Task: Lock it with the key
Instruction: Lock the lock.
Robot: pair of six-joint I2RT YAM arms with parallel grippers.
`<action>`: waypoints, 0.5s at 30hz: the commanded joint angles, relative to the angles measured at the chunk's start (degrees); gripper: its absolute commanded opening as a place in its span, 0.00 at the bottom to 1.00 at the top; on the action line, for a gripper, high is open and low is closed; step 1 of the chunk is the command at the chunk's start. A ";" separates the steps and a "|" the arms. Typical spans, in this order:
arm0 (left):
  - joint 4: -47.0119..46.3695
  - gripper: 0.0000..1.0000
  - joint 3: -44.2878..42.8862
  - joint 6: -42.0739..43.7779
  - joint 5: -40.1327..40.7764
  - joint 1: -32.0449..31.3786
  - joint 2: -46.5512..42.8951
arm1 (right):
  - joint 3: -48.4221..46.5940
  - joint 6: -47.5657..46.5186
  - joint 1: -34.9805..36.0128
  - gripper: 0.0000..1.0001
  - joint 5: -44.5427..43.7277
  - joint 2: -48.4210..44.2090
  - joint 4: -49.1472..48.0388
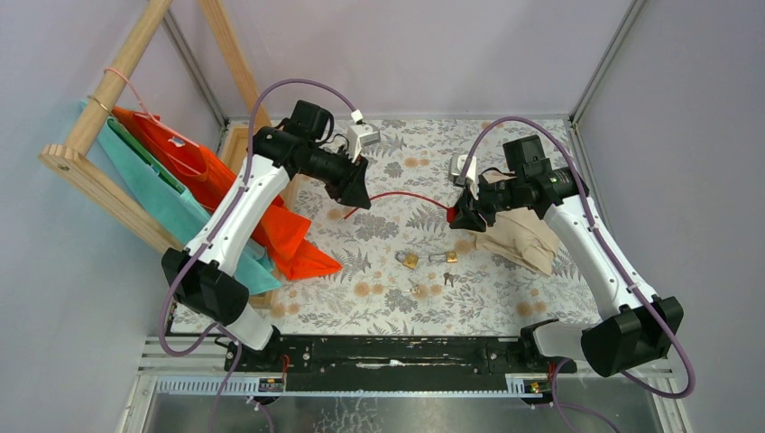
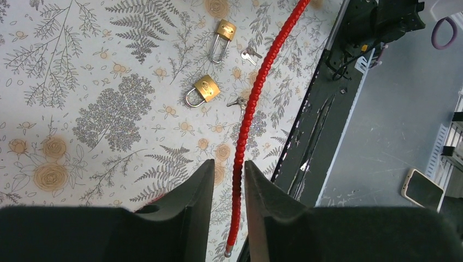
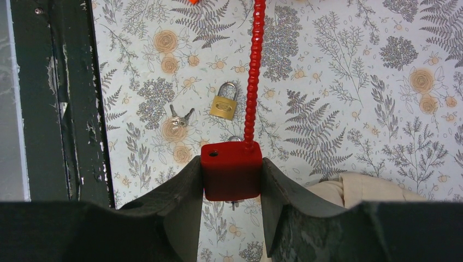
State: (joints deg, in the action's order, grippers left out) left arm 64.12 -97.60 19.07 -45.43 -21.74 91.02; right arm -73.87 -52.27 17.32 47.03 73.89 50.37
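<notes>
The lock is a small red padlock body with a long thin red cable shackle. My right gripper is shut on the body and holds it above the table; it also shows in the top view. A hole in the body's top face is empty. A small metal piece shows under the body. The cable runs left to my left gripper. In the left wrist view the cable's free end lies between the slightly parted fingers of my left gripper, unclamped. Loose keys lie on the table.
Two small brass padlocks and another key lie on the floral table mat. A beige cloth lies under the right arm. Orange and teal bags hang from a wooden frame at the left.
</notes>
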 commanded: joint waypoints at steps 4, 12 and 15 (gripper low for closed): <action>1.75 0.22 -0.12 1.75 -1.45 -0.26 -0.41 | -0.59 -0.29 0.62 0.00 0.71 -0.25 -1.71; -10.05 0.00 5.27 -11.27 -11.03 -1.32 -1.33 | 0.54 4.87 0.63 0.00 2.88 0.13 -7.41; -25.11 0.00 9.16 -25.68 -9.67 -3.20 -2.86 | 0.45 10.12 0.73 0.00 5.53 1.68 -11.75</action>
State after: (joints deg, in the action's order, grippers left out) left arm 58.50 -92.27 11.09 -51.46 -22.41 90.24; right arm -72.90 -48.88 17.37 47.22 74.17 47.29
